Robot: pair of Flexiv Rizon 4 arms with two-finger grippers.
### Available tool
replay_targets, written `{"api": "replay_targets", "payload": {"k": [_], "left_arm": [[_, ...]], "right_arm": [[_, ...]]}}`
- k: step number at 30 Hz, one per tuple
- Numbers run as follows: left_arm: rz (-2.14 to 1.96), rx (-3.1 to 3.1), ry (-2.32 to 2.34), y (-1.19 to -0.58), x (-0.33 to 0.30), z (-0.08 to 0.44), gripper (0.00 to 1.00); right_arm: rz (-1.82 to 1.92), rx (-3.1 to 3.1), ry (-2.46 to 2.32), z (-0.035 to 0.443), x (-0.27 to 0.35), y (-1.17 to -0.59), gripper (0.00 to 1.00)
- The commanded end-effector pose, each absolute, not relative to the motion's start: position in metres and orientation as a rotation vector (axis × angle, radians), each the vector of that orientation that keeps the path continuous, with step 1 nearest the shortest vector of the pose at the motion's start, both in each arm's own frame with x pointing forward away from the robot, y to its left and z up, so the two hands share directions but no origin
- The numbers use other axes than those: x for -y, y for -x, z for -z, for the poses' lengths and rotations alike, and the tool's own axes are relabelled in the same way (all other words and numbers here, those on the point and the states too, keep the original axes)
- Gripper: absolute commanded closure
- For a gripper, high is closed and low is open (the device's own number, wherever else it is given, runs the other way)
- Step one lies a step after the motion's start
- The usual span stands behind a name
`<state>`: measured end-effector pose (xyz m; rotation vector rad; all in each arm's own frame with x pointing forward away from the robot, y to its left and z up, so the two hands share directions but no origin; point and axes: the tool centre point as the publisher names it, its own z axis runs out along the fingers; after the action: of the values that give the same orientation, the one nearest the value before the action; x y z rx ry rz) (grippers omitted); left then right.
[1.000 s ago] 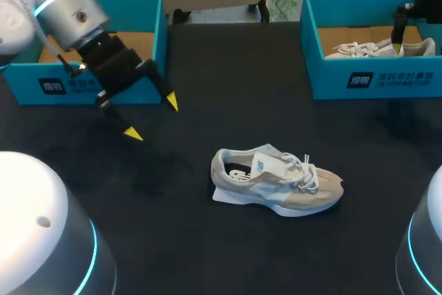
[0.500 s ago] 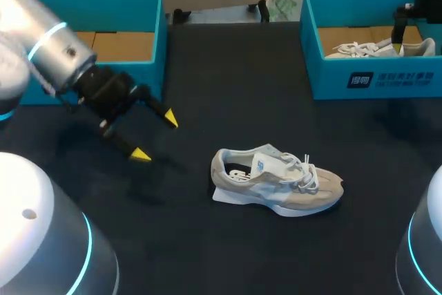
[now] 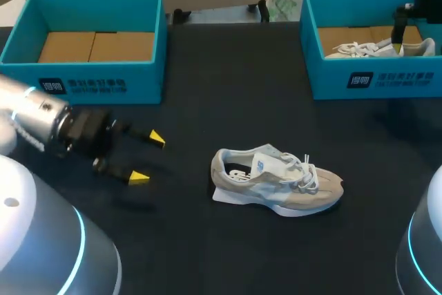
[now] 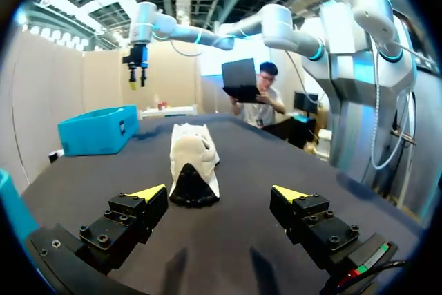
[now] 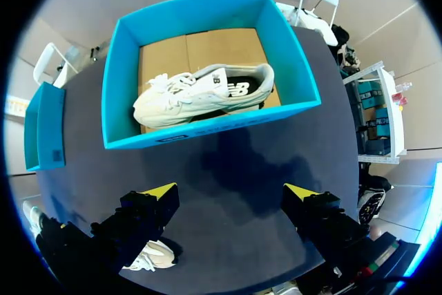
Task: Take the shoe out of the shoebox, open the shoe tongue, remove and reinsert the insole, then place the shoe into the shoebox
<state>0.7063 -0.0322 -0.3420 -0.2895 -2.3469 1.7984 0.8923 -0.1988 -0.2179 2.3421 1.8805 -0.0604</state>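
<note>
As the left jaws stand apart facing the beige-and-white laced sneaker (image 3: pixel 283 188) heel-on, they should straddle its collar squarely before closing.

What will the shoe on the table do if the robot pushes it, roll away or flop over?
Probably neither. The shoe sits upright on its flat sole, so it would likely slide rather than roll. Its upper looks soft and the laces are loose, so those parts may flop when grabbed.
</note>
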Motion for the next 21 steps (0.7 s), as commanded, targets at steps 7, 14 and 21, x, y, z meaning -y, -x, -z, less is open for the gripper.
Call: {"api": "replay_targets", "payload": {"k": [7,14,21], "left_arm": [[-1.877,2.342,0.244,-0.702,0.031,0.346,0.0],[-1.976,2.239,0.157,-0.711,0.034,0.374,0.0],[-2.06,2.22,0.025,-0.713,0.045,0.388,0.0]], "right_arm": [[0.057,-1.879,-2.342,0.218,0.199,-0.891,0.0],[0.057,-1.879,-2.342,0.218,0.199,-0.891,0.0],[0.057,-1.879,-2.342,0.218,0.199,-0.891,0.0]]}}
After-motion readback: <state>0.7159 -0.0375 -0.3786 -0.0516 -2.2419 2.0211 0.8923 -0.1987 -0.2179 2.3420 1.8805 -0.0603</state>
